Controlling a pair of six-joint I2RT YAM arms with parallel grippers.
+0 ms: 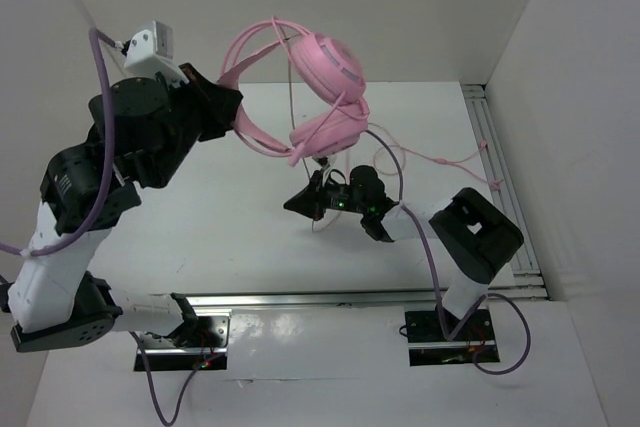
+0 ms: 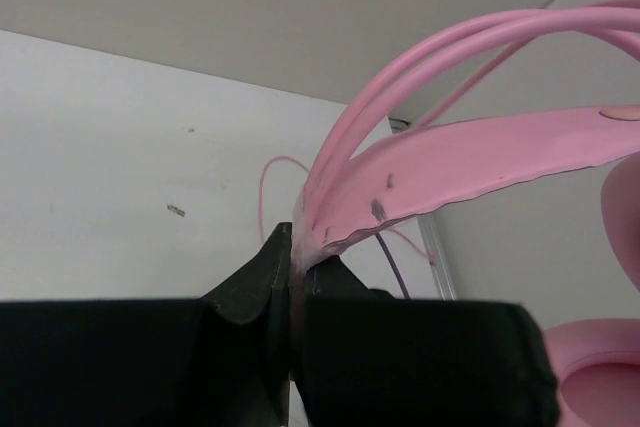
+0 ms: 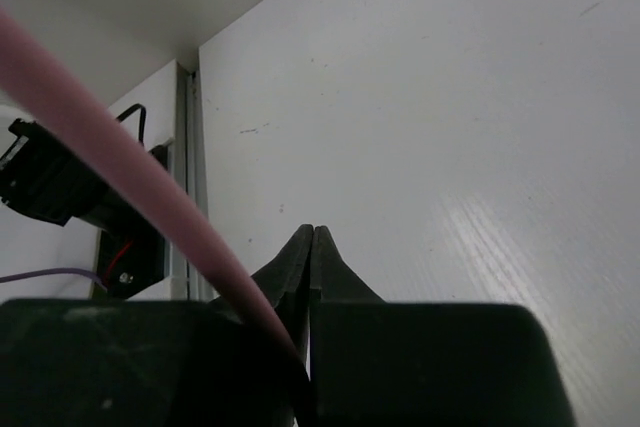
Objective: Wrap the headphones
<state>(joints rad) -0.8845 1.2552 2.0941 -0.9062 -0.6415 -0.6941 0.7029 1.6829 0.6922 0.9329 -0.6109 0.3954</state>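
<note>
The pink headphones (image 1: 325, 82) hang in the air at the back middle. My left gripper (image 1: 232, 107) is shut on their thin headband (image 2: 420, 162), which rises to the right out of the jaws in the left wrist view. One earcup (image 2: 600, 372) shows at the lower right. My right gripper (image 1: 298, 203) is below the earcups, low over the table, with its jaws closed. The pink cord (image 3: 120, 162) runs from the upper left down to the seam between its fingers (image 3: 295, 267). More cord (image 1: 440, 159) loops on the table to the right.
White walls close in the back and right sides. A metal rail (image 1: 500, 177) runs along the table's right edge and another (image 1: 330, 299) along the front. Purple robot cables (image 1: 432, 267) hang from both arms.
</note>
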